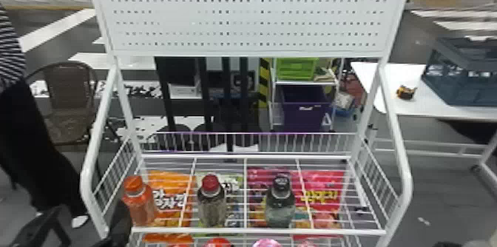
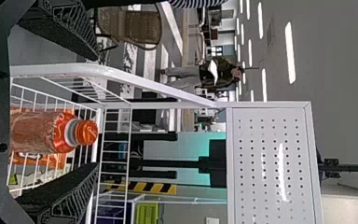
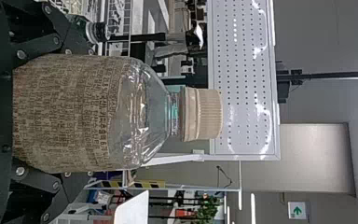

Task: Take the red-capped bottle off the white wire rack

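The dark plastic bottle with a red cap point(image 1: 212, 205) stands on the white wire rack point(image 1: 259, 231); lifting it off remains. The left claw point(image 2: 97, 111) gapes towards an orange plastic bottle point(image 2: 42, 132); the right claw point(image 3: 91, 112) grips a clear, beige-capped bottle point(image 3: 140, 114).

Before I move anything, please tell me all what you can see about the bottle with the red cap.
The red-capped bottle stands upright on the wire shelf of the white rack, near its front rail. Its red cap is on; below, the shoulder looks dark and the body greyish and mottled, perhaps plastic. It stands between the orange-capped bottle and the black-capped one, apart from both. No jaws touch it.
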Tool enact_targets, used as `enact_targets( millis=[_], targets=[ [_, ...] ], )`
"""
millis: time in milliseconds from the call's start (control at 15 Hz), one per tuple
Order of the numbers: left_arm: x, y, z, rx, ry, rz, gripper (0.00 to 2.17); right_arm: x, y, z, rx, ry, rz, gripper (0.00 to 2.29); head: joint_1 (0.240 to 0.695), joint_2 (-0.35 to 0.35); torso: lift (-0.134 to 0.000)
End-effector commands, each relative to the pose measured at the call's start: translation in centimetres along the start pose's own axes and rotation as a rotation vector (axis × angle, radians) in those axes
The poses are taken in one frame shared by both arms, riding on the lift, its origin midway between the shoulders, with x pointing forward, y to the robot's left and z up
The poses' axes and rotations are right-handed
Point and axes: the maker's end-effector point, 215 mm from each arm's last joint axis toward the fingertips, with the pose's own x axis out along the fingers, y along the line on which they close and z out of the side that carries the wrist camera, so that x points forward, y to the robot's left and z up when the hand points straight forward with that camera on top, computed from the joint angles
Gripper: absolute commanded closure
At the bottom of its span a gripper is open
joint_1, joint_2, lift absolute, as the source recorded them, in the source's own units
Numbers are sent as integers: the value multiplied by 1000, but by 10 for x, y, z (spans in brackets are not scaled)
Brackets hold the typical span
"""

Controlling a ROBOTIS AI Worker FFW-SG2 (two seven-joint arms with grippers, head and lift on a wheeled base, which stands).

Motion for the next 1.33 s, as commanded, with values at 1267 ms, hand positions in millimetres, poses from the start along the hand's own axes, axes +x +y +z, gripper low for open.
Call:
enact_targets(
  millis=[1267],
  targets=[
    [-6, -123, -106, -2, 25, -160, 90, -1, 1, 1, -1, -4, 4, 836, 499, 0, 0]
  ],
)
